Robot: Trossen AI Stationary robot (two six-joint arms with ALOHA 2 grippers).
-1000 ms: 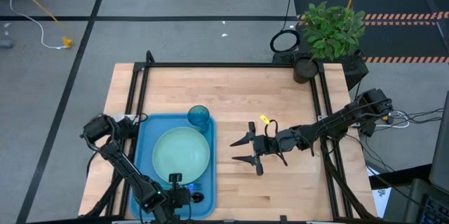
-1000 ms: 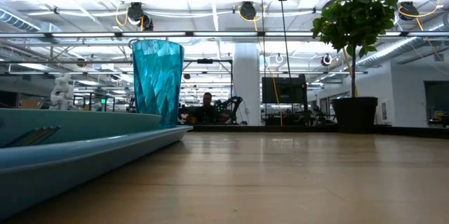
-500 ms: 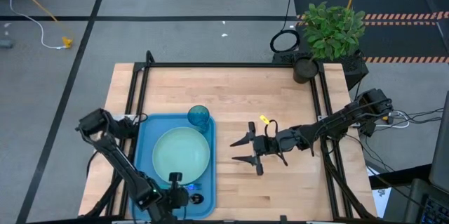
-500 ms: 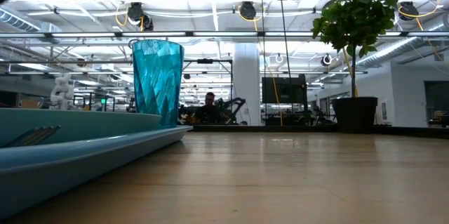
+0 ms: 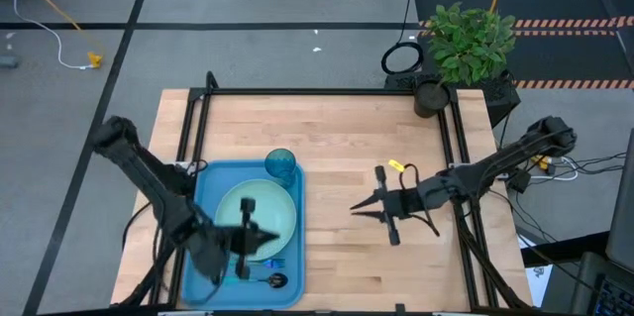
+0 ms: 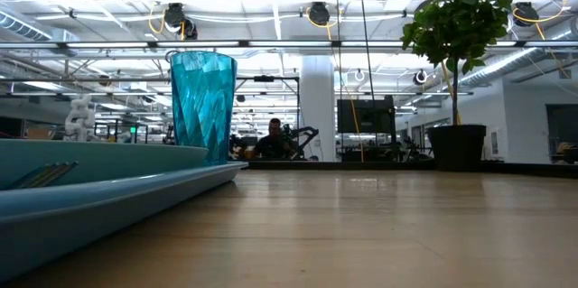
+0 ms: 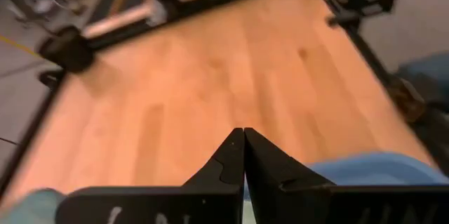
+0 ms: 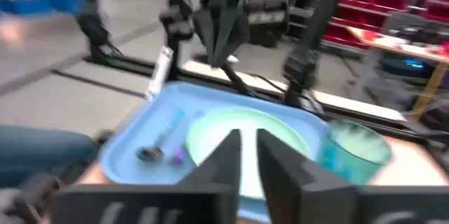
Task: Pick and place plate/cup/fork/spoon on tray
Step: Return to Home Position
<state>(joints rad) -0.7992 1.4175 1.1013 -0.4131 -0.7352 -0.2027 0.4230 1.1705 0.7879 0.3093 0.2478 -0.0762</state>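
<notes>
**Left.** Your left gripper [image 7: 243, 138] hangs over the tray [image 5: 202, 207], above the near edge of the plate [image 5: 260, 212]. Its two fingers are pressed flat together, with nothing between them.

**Tray.** The tray lies on the left half of the wooden table [image 5: 337, 128].
- The plate fills the middle of the tray.
- The cup [image 5: 280, 164] stands upright in the tray's far right corner, just beside the plate's rim.
- The fork [image 5: 273, 263] and the spoon [image 5: 278, 279] lie in the near strip of the tray. The spoon is the closer of the two to the near rim.

**Centre right.** Your right gripper [image 8: 249, 143] hovers over bare table, well apart from the tray and pointed toward it. You see only a narrow slit between its fingers, and they hold nothing.

**Far right.** A potted plant [image 5: 468, 39] stands at the table's far right corner.
</notes>
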